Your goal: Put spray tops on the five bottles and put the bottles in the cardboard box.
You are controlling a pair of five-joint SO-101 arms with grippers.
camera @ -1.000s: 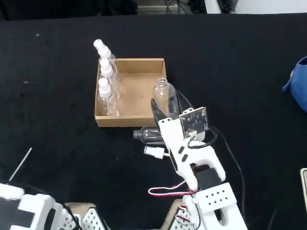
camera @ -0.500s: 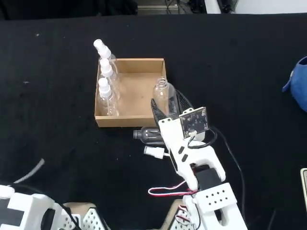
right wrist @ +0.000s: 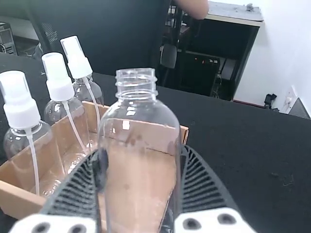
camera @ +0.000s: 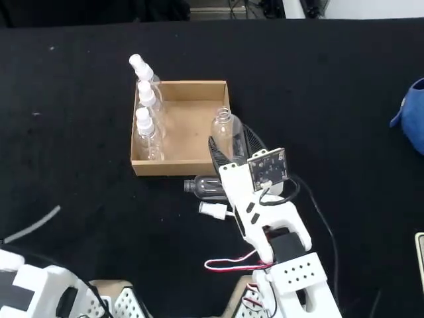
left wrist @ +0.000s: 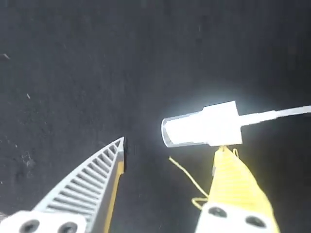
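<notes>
The spray top [left wrist: 201, 130] has swung with the left gripper [left wrist: 171, 145] — fingers spread, top crosswise at one tip; right gripper [right wrist: 143, 154] clamps the uncapped bottle [right wrist: 138, 111] upright

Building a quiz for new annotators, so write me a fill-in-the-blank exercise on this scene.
1. The bottles with spray tops standing in the cardboard box number ___.
2. The right gripper is shut on an upright bottle whose neck has no ___ on it.
3. A second uncapped bottle lies on its ___ on the table, just outside the box.

Missing words: three; spray top; side.
</notes>
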